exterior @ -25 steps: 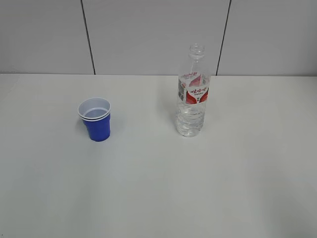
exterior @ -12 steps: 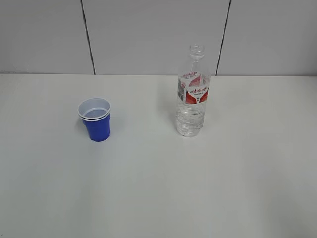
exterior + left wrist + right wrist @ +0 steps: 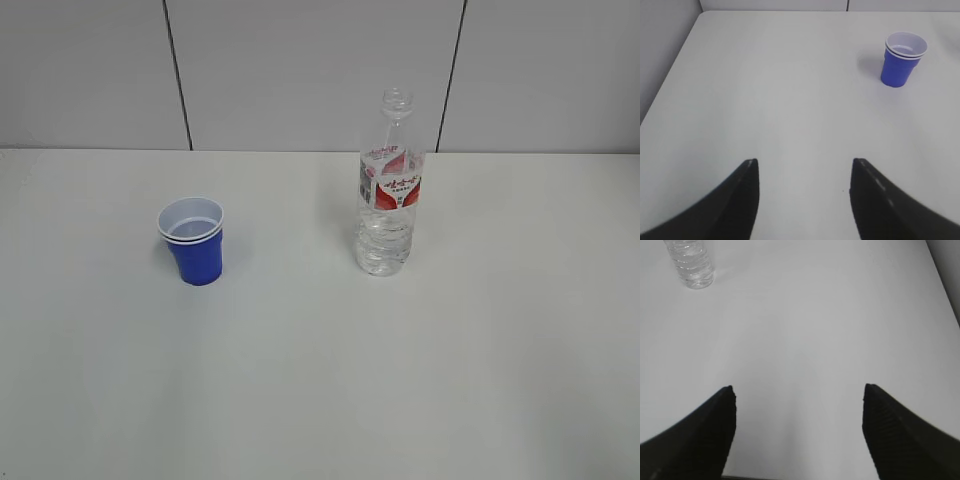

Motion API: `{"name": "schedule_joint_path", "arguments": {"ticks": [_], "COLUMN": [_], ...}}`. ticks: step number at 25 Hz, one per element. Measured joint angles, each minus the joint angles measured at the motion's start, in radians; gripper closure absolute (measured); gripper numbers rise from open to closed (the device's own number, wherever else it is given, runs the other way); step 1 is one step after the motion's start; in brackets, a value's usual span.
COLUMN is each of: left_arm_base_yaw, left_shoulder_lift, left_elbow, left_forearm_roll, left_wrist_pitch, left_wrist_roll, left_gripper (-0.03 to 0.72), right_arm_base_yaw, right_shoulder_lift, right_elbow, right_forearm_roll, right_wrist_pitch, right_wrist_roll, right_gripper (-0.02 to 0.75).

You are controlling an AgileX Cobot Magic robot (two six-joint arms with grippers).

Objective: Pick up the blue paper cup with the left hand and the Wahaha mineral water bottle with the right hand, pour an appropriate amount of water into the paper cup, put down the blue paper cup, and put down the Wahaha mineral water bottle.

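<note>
On the table: cup (image 3: pixel 195 245) upright, well left of bottle (image 3: pixel 388 190).
Left gripper (image 3: pixel 804 177): fairly wide, empty, well short of bottle.
Right gripper (image 3: pixel 798 400): wide, empty.

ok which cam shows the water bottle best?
Exterior view: the tall clear ribbed plastic bottle with red-and-white label stands whole, capless neck to base. Right wrist view catches only its lower ribbed body at the top edge. Left wrist view misses it.

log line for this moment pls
phase: pre-grasp | blue paper cup: upright on table, untouched | bottle: upright, capless | left gripper: open, empty | right gripper: open, empty
</note>
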Motion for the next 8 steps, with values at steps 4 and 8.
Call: {"name": "schedule_joint_path", "arguments": {"ticks": [4, 8], "left_arm_base_yaw": [0.0, 0.0], "left_shoulder_lift": [0.0, 0.0], "left_elbow": [0.0, 0.0], "left_forearm_roll": [0.0, 0.0], "left_wrist_pitch": [0.0, 0.0], "left_wrist_roll": [0.0, 0.0], "left_gripper": [0.251, 0.251], "right_arm_base_yaw": [0.0, 0.0], "right_shoulder_lift": [0.0, 0.0], "right_elbow": [0.0, 0.0], "right_forearm_roll": [0.0, 0.0], "right_wrist_pitch": [0.0, 0.0], "right_wrist_roll": [0.0, 0.0], "right_gripper": [0.15, 0.15]}}
